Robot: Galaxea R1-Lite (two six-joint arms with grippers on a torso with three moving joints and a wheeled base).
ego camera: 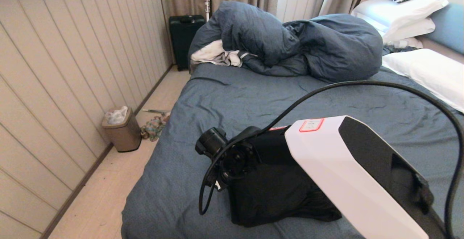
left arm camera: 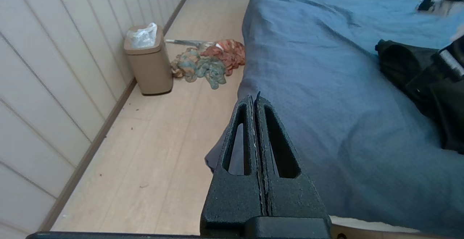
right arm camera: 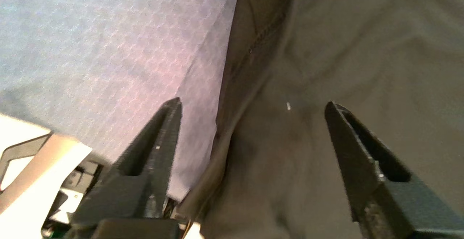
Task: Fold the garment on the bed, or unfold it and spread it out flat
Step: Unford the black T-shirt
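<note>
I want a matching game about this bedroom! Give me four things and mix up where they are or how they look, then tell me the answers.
Things:
1. T-shirt
2. duvet
3. bin
4. left gripper

Places or states:
A. standing on the floor by the wall
B. shut, at the bed's edge
C. bunched in a heap at the far end of the bed
D. black, lying at the near end of the bed, under the right arm

Pairs: 1-D, 2-C, 3-A, 4-B
</note>
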